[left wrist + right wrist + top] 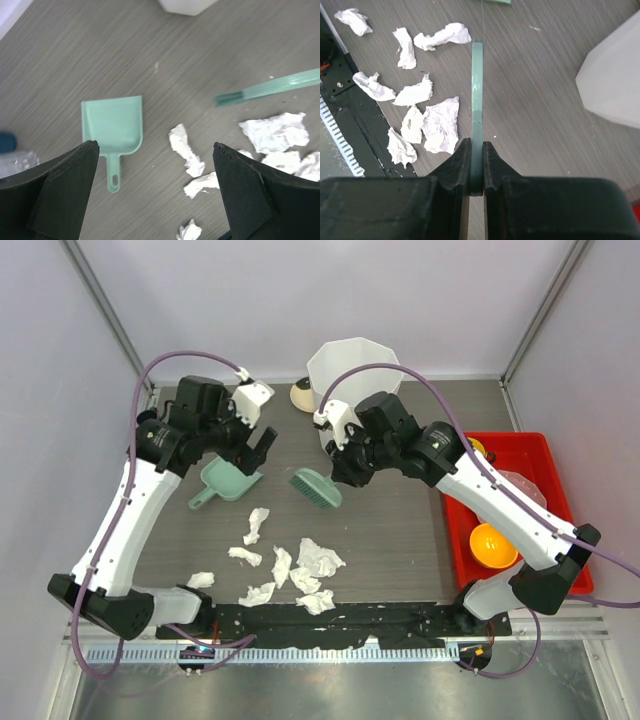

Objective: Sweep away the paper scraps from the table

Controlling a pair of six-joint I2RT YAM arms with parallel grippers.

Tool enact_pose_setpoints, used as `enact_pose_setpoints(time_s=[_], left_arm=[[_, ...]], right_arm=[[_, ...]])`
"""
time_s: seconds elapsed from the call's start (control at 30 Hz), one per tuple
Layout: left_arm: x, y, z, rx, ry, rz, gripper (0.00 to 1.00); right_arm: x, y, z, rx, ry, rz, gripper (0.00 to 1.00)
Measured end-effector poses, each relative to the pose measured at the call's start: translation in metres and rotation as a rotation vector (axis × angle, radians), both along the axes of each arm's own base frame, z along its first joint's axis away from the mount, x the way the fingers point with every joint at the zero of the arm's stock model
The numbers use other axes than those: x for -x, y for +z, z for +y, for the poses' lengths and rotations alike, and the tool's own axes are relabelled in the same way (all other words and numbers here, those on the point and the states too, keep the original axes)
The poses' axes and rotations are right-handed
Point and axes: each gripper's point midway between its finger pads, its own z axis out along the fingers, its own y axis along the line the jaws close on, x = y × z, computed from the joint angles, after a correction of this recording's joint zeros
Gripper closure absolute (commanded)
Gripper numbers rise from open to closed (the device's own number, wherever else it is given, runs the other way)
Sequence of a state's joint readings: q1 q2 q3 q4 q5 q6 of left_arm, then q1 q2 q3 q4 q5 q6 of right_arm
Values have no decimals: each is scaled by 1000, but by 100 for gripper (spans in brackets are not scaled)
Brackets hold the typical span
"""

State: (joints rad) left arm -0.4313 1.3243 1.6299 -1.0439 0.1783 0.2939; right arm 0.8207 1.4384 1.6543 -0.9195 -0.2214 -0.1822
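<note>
Several crumpled white paper scraps (300, 575) lie in a loose cluster on the dark wood-grain table (400, 540), near its front edge. A green dustpan (228, 482) rests flat on the table behind them. My left gripper (255, 455) hangs open high above the table, behind and to the right of the dustpan, holding nothing. The left wrist view shows the dustpan (114, 127) and scraps (186, 147) between the wide-spread fingers of the left gripper (155, 165). My right gripper (476, 150) is shut on the handle of a green brush (477, 90), whose head (316, 488) points toward the scraps (440, 125).
A tall white faceted bin (352, 375) stands at the back centre, with a small beige object (302, 395) to its left. A red tray (520, 455) on the right holds an orange bowl (493, 545). Pale walls enclose the table on three sides.
</note>
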Motion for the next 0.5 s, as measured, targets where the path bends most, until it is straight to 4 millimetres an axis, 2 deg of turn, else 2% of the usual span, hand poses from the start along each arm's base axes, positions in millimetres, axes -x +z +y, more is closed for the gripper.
enact_pose_setpoints(time_s=[0.07, 0.13, 0.2, 0.27, 0.37, 0.5], left_arm=[[-7, -1, 24, -19, 87, -23, 0], [-14, -14, 54, -51, 181, -26, 0], [-20, -37, 89, -102, 272, 4, 0], [-21, -72, 126, -179, 322, 85, 0], [-15, -114, 146, -221, 274, 208, 0], [3, -160, 152, -289, 151, 289, 0]], right_arm=[[-3, -10, -2, 13, -41, 21, 99], [-4, -15, -3, 15, -64, 33, 99], [-5, -17, -2, 9, -77, 38, 99], [-6, -17, 0, -1, -83, 41, 99], [-7, -18, 3, -11, -79, 41, 99], [-8, -21, 5, -19, -75, 39, 99]])
